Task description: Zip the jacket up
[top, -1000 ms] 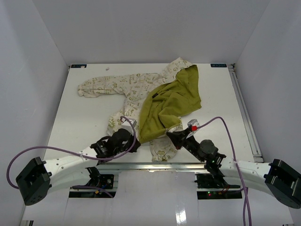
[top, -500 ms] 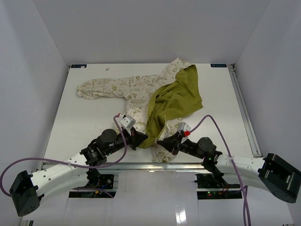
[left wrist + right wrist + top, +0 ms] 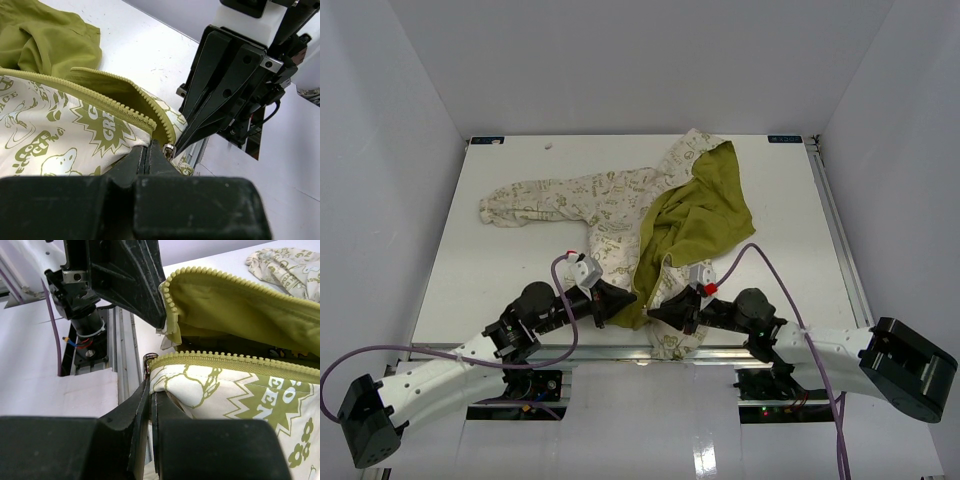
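Your left claw (image 3: 616,300) and right claw (image 3: 657,311) have swung inward and nearly meet at the near hem of the jacket (image 3: 620,200). It lies open on the tabletop (image 3: 510,260), and each claw is clenched on one zipper side, so the ends look ready to mate. Only the wrist views show the zipper teeth (image 3: 115,102) not yet joined.

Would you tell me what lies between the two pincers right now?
The open bottom corner of the jacket, with its green zipper teeth; both wrist views show it, the left pincer and right pincer each shut on one side.
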Available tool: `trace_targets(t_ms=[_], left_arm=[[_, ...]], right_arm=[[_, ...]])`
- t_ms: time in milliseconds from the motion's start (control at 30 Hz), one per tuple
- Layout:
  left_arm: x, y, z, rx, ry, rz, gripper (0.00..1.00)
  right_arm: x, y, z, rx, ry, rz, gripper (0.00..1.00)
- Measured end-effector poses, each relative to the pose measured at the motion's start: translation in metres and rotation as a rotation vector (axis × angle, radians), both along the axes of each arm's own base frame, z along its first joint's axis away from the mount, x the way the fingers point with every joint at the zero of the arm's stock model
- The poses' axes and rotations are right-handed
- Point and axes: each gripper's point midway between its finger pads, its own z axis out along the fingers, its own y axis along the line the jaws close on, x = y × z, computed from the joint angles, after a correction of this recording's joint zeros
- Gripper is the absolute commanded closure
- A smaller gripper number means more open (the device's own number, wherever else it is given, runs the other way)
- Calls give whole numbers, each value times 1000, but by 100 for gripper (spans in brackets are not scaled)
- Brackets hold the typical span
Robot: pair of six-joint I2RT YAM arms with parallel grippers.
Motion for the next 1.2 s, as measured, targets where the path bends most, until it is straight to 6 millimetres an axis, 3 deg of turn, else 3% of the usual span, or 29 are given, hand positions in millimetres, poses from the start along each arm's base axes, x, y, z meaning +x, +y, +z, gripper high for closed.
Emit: trace_targets(t_ms=[233,833,1200], left_arm=[[-8,-3,-7,25,3,-53,100],[-17,-5,-9,37,-1,-109,100],[-15,-4,-12,51,-7,-95,100]], right_arm=[[-6,2,-7,-18,5,42,92],[-10,6,-1,-36,-32,89,92],[7,-3,2,-76,-76,78,92]])
